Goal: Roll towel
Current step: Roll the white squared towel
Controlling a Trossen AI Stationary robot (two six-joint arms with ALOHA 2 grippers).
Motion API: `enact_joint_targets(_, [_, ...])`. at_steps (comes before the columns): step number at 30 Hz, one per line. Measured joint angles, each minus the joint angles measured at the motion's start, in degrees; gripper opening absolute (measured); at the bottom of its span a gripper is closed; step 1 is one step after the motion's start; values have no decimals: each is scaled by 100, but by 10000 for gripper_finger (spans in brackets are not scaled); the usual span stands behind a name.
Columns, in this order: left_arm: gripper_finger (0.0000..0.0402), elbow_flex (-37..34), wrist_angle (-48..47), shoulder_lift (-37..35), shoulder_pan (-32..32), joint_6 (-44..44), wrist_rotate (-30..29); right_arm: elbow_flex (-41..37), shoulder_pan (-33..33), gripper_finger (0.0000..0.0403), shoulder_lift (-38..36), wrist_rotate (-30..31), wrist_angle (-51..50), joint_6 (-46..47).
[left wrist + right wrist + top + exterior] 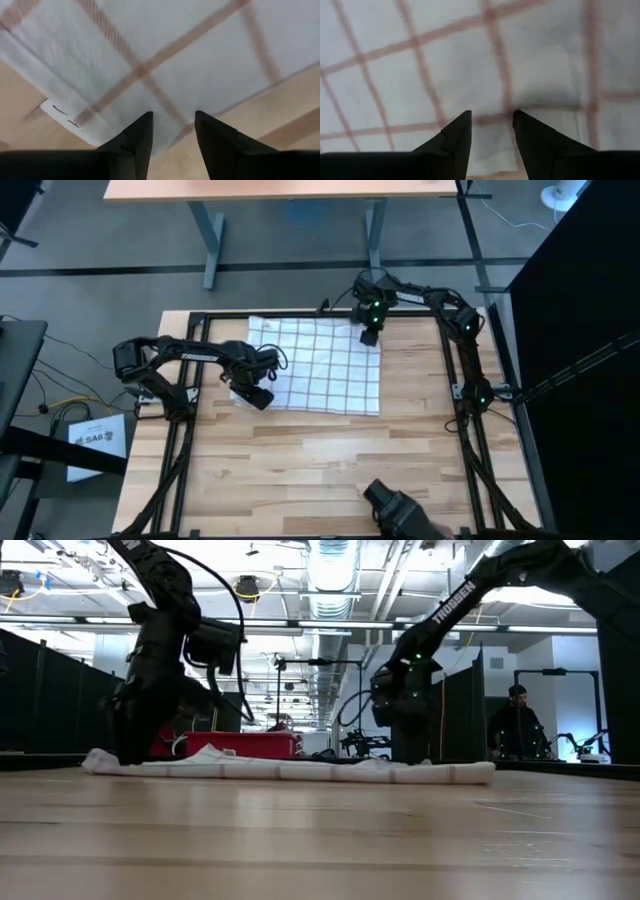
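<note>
The towel (318, 364) is spread flat on the wooden surface (320, 470), in its far half, so that an edge can be lifted and turned over for rolling. At the towel's left side, the left gripper (258, 398) is lowered onto the near-left corner; in its wrist view the fingers (135, 142) are seen narrowly parted just above the corner, beside the small white tag (62, 112), and nothing is held yet. This place is probably chosen because a corner is the easiest part to pinch.

At the towel's far-right corner, the right gripper (368, 335) is held over the cloth, with its fingers (452, 142) also narrowly apart and empty, close to the far hem.

The towel's edges lie inside the black frame (455, 395). The near half of the surface is left bare except for a dark object at the near edge, so much room for rolling is judged to be there.
</note>
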Motion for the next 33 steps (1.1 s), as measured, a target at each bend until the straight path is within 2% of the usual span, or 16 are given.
enact_joint_targets(6, [131, 0, -160, -539, 94, -176, -7, 0, 464, 134, -231, -23, -567, -42])
enact_joint_targets(13, [131, -16, -188, -894, 256, -176, -30, -78, 1085, 134, -987, -157, -406, 237])
enact_joint_targets(16, [131, -183, -180, -832, 333, 34, -44, -326, 1477, 134, -1093, -408, -224, 231])
enact_joint_targets(21, [131, -491, -4, -816, 358, 51, -26, -863, 2028, 134, -1075, -439, 369, 377])
enact_joint_targets(33, [131, -912, -97, -816, 44, -144, 203, -2034, 2606, 134, -1107, -449, 1091, 893])
